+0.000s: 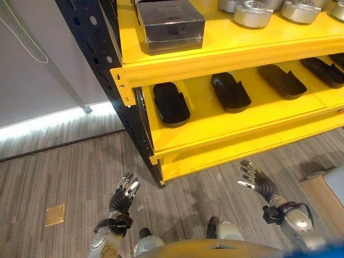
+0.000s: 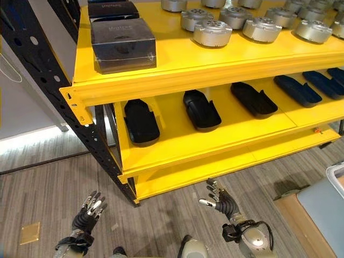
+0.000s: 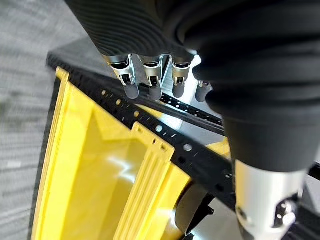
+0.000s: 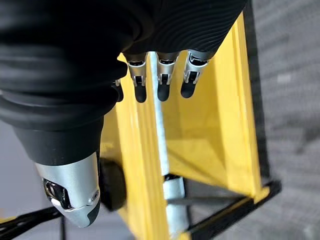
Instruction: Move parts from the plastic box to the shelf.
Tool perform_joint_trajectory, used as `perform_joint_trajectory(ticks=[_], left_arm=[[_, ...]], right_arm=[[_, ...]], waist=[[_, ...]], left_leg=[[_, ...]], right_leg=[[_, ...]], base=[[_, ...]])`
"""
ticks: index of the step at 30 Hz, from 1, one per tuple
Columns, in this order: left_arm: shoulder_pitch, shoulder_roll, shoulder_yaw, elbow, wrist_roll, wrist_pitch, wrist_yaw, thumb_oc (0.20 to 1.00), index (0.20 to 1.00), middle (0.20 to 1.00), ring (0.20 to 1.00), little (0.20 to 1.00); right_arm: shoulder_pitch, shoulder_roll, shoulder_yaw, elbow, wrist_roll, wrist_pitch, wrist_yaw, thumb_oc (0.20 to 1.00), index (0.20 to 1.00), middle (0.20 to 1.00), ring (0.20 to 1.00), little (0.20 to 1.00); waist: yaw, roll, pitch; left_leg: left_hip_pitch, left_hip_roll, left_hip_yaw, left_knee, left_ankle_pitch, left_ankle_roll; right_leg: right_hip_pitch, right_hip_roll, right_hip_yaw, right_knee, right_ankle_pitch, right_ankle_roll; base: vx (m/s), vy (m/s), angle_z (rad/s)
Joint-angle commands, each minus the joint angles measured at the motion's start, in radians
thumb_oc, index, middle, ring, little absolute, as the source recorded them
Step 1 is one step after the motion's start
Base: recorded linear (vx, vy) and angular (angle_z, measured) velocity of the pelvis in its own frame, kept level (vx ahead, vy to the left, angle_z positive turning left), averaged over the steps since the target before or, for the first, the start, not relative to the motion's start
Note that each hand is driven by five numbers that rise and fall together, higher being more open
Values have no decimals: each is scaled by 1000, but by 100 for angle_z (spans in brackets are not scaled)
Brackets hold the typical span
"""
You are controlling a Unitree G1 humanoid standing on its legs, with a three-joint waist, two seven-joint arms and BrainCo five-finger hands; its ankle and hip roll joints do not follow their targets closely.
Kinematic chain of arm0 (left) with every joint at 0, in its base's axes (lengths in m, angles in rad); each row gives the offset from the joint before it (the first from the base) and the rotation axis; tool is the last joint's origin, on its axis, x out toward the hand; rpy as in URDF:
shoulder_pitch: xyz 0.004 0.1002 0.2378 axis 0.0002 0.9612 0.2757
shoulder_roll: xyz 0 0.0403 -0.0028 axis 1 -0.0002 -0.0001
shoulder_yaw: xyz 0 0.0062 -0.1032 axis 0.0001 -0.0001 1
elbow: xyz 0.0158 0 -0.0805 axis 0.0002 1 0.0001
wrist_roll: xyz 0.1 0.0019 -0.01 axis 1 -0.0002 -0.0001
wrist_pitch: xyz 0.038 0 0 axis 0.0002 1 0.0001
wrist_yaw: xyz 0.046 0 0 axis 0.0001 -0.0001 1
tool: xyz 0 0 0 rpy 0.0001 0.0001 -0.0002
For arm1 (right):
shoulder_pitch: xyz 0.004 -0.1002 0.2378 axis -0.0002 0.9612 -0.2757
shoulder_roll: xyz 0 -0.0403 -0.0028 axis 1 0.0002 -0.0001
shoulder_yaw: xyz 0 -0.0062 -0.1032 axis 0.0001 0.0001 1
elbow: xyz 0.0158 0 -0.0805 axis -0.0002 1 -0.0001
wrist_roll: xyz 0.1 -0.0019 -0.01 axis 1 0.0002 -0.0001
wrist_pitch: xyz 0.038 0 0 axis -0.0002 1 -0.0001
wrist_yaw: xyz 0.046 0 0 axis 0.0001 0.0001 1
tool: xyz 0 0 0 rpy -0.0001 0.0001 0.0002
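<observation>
Shelf (image 2: 161, 70) ahead, post (image 2: 48, 75) at its left end | upper deck: boxes (image 2: 122, 36) left, round parts (image 2: 212, 32) in rows to the right | lower deck: trays (image 2: 141, 121) side by side in a row | left hand (image 1: 124, 194) and right hand (image 1: 257, 180) low over floor (image 1: 64, 172), before shelf, well apart

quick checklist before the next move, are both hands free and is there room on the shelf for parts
1. Left hand holds nothing, fingers relaxed, low over the floor: ok.
2. Right hand holds nothing, fingers relaxed: ok.
3. A part ready to carry: not ok, neither hand has one.
4. Plastic box located: cannot tell; a pale object at the far right edge may be it.
5. Free room on the lower shelf between the black trays: ok.
6. Free room on the upper shelf in front of the round metal parts: ok.
</observation>
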Motion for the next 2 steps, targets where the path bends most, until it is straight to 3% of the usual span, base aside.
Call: perform_joint_trajectory(ticks=[1, 2], left_arm=[[-15, 59, 5, -114, -30, 7, -44, 1000, 1000, 1000, 1000, 1000], [-20, 65, -1, -129, -44, 26, -50, 1000, 1000, 1000, 1000, 1000]], right_arm=[[-82, -8, -16, -27, 122, -44, 89, 1000, 1000, 1000, 1000, 1000], [-95, 7, -5, -17, 136, -41, 84, 1000, 1000, 1000, 1000, 1000]], waist=[[15, -26, 44], [18, -24, 36]], left_leg=[[29, 71, -29, 14, 19, -15], [35, 70, -28, 11, 18, -15]], right_leg=[[122, -88, 21, -139, 85, 119], [130, -90, 18, -151, 92, 121]], base=[[-35, 15, 4], [-42, 17, 5]])
